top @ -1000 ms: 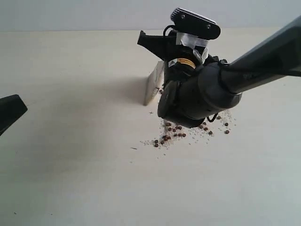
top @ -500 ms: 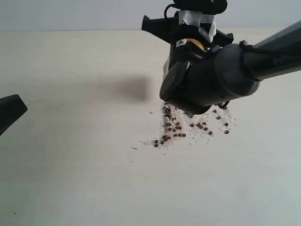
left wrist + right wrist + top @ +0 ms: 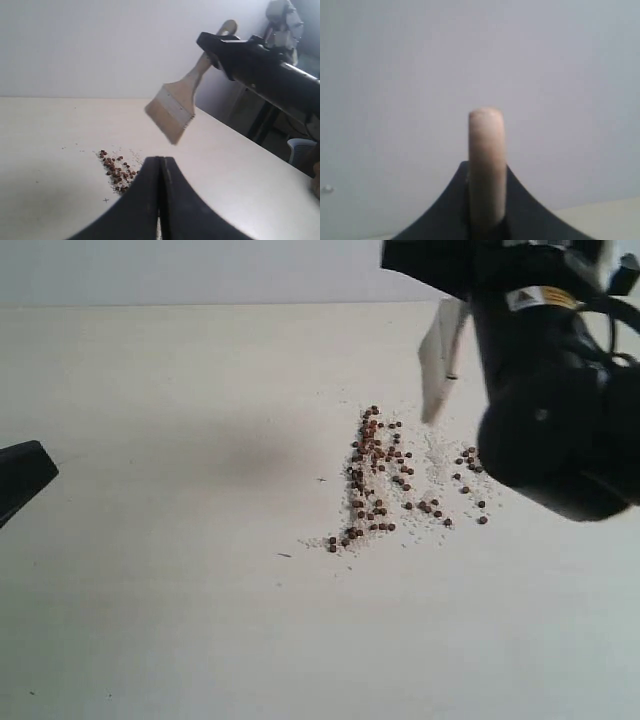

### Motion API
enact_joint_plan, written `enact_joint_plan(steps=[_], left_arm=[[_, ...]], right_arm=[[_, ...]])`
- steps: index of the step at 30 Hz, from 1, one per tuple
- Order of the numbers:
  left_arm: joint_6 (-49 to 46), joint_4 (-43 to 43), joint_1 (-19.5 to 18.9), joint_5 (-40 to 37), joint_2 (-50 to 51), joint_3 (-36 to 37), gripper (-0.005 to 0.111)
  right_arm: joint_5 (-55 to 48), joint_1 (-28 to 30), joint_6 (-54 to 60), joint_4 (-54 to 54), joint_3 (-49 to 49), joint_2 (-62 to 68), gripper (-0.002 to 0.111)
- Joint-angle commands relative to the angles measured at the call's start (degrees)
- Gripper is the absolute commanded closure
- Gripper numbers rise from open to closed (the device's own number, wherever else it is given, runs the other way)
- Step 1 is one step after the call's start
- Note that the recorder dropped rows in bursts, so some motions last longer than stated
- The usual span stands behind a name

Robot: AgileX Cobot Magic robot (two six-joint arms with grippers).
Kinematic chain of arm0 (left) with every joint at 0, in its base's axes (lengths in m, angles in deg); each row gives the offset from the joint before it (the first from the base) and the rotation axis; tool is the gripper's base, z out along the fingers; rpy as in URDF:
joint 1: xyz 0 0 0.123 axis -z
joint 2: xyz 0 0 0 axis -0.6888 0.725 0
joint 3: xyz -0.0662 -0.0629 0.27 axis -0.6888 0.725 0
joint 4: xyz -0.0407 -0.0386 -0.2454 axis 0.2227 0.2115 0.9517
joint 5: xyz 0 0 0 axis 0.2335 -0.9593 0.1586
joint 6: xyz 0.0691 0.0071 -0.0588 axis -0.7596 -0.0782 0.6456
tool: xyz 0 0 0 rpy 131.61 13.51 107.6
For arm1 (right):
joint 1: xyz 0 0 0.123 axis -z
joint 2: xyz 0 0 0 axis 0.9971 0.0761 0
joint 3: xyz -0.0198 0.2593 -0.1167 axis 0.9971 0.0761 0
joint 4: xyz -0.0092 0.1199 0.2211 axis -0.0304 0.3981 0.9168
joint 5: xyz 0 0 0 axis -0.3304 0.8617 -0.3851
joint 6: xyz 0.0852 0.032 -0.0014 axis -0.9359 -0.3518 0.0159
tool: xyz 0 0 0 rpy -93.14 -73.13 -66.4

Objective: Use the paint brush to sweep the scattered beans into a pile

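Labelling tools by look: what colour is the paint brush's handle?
Light tan, close to cream; the paint brush shows best in the left wrist view.

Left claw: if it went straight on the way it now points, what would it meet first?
Probably the beans on the table, lying just ahead of the shut left claw and slightly off its line. The paint brush hangs above the table farther on, likely over that line; depth is unclear.

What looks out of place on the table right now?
The beans lie in a loose streak, not a pile, with stragglers off to its right in the exterior view and fine white grains mixed through. The paint brush hangs clear above the table.
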Motion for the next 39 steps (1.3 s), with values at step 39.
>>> enact_joint_plan(steps=[39], left_arm=[[0.4, 0.4, -0.1, 0.5, -0.3, 0.3, 0.107]], right_arm=[[1.6, 5.9, -29.2, -14.0, 14.5, 16.1, 0.108]])
